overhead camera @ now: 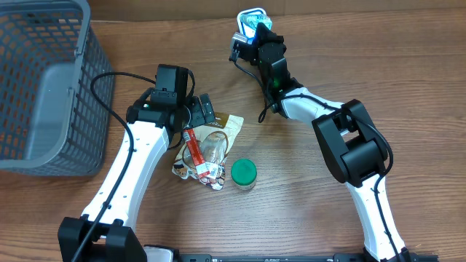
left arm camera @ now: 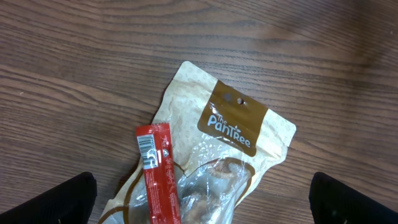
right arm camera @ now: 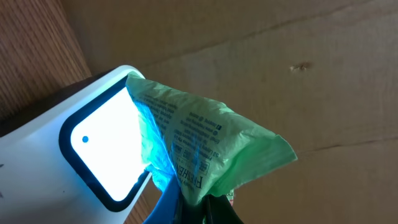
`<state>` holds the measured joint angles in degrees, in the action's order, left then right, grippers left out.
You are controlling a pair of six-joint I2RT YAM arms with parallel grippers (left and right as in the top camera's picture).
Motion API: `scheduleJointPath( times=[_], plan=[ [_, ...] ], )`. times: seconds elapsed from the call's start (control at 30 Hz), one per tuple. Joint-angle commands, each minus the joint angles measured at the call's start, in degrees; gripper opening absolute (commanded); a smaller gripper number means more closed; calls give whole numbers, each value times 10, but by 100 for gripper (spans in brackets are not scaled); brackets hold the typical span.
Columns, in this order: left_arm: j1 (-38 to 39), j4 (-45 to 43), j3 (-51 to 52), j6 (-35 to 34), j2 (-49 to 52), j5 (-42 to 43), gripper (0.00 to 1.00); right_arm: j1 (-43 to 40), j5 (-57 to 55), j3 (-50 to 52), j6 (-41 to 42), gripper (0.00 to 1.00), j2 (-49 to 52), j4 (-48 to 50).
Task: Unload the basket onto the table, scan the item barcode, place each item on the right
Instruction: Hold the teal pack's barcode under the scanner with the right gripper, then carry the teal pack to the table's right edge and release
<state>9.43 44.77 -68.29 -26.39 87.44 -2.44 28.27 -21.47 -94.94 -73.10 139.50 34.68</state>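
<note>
Now scanning: right gripper [right arm camera: 193, 208] pinches crumpled green plastic packet [right arm camera: 205, 143] at white lit scanner [right arm camera: 106, 155], far edge of table [overhead camera: 408, 73]; left gripper [overhead camera: 200, 109] spread. Next, likely: square barcode to window.

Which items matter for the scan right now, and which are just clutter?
In play: crinkled green plastic packet, white scanner with lit window, right end effector gripping it.
Idle: tan snack pouch, red stick sachet, green-lidded jar, grey mesh basket.
</note>
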Motion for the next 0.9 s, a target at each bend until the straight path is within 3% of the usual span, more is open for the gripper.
scheduleJointPath(
  times=[0.0, 0.2, 0.43, 0.67, 0.87],
  plan=[
    [-1, 0, -10, 13, -6, -7, 100, 3, -20, -7, 6, 3, 10, 2],
    [-1, 0, -10, 13, -6, -7, 100, 3, -29, -7, 9, 3, 3, 50],
    [-1, 0, -10, 13, -6, -7, 100, 3, -29, -7, 73, 3, -49, 43],
    [-1, 0, -10, 13, -6, -7, 100, -3, -30, -7, 215, 3, -170, -106],
    [-1, 0, -10, 13, -6, -7, 100, -44, -78, -7, 419, 3, -264, -257]
  ],
)
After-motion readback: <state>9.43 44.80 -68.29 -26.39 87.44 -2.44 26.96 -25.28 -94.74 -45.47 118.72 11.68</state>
